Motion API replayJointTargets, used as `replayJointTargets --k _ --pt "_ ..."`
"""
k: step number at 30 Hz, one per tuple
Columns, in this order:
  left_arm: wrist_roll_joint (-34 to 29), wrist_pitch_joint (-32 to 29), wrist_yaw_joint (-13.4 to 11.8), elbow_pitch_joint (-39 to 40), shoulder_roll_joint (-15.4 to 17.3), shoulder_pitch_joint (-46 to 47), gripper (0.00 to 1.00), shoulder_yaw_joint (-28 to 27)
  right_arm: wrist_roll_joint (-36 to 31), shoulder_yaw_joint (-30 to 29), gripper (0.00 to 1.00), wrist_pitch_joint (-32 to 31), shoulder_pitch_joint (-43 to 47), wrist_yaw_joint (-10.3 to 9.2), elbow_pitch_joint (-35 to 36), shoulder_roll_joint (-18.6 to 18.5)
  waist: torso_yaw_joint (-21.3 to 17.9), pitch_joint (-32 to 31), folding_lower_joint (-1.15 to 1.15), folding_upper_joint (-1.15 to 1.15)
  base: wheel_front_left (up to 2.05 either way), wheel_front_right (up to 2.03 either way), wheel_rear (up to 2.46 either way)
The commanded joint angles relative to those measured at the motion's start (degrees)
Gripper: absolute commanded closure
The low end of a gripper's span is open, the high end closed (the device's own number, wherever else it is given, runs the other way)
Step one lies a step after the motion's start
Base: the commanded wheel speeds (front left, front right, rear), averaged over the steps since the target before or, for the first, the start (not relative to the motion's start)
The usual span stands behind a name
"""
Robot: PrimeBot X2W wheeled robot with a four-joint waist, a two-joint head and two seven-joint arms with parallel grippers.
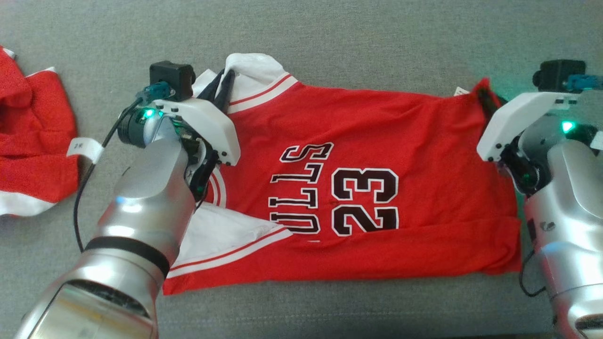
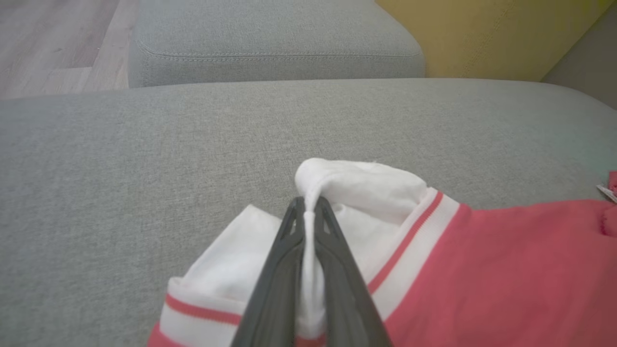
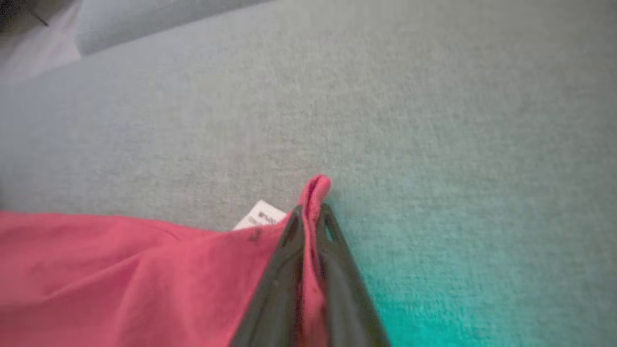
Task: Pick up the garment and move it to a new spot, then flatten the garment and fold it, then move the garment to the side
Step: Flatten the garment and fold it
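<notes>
The garment (image 1: pixel 377 141) is a red jersey with white trim and the number 23, spread sideways on the grey cushion (image 1: pixel 330 28). My left gripper (image 1: pixel 225 80) is at its far left corner, shut on a pinch of the white shoulder fabric. In the left wrist view that white fabric (image 2: pixel 366 193) bunches up between the closed fingers of my left gripper (image 2: pixel 310 205). At the far right corner my right gripper (image 1: pixel 487 101) holds the red hem. The right wrist view has my right gripper (image 3: pixel 311 212) shut on a red fold of the garment (image 3: pixel 120 270), beside a small white tag (image 3: pixel 260 215).
A second red and white garment (image 1: pixel 33 136) lies crumpled at the left edge of the cushion. Beyond the cushion in the left wrist view are another grey cushion (image 2: pixel 270 43), a wooden floor (image 2: pixel 48 38) and a yellow wall (image 2: pixel 482 33).
</notes>
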State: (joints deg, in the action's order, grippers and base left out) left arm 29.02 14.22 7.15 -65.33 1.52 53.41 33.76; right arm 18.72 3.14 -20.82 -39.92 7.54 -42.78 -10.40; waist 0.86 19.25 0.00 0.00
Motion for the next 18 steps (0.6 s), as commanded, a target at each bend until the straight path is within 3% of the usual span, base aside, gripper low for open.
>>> replayJointTargets --k 1,9,18 --pt "0.4 0.7 0.2 1.8 1.4 2.0 1.0 -1.7 1.0 1.2 1.0 2.5 -0.6 -0.05 3.3 -0.5 0.0 -0.2 0.0 0.0 0.0 0.0 0.0" --pt "-0.9 0.8 -2.3 12.8 3.9 -0.5 1.0 -6.2 3.8 1.2 1.0 9.4 1.3 -0.05 9.9 -1.6 0.5 -0.9 0.0 0.0 0.0 0.0 0.0" --pt "-2.8 0.8 -3.8 23.5 6.0 -8.0 1.0 -9.6 7.0 1.1 1.0 10.6 6.1 -0.05 14.2 -2.1 0.5 -2.4 0.0 0.0 0.0 0.0 0.0"
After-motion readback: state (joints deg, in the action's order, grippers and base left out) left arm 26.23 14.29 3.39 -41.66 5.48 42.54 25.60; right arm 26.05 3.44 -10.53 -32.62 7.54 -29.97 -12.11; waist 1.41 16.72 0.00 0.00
